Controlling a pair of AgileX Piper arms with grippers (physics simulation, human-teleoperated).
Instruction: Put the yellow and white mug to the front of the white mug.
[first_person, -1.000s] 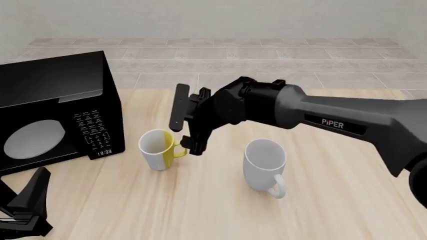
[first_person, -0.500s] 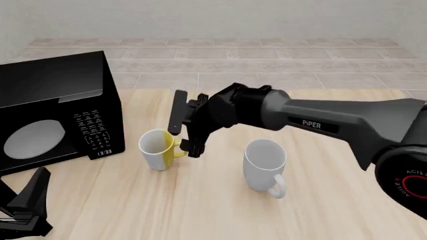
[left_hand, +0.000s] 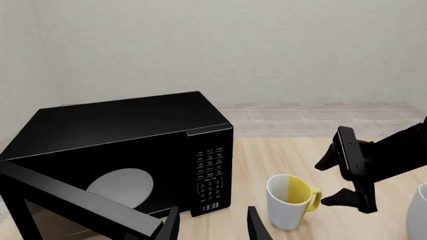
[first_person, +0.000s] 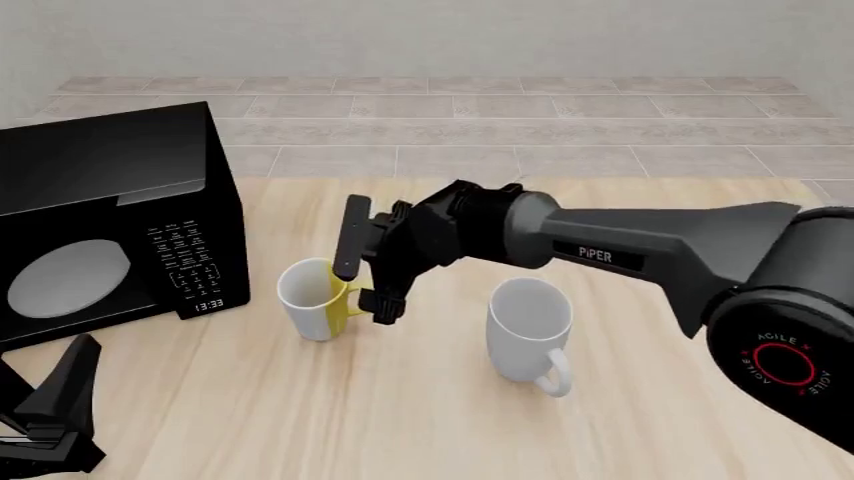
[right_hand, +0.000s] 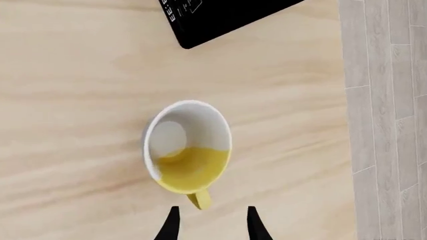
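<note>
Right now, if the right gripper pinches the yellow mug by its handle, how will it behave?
The yellow mug looks rigid, so no flex. A grip on the thin handle is off-centre, so it may swing. The right gripper is open beside it.

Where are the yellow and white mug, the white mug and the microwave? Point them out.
yellow and white mug (first_person: 310, 300), front view, white side.
white mug (first_person: 529, 330), front view, outer wall.
microwave (first_person: 80, 275), front view, door window.
</note>
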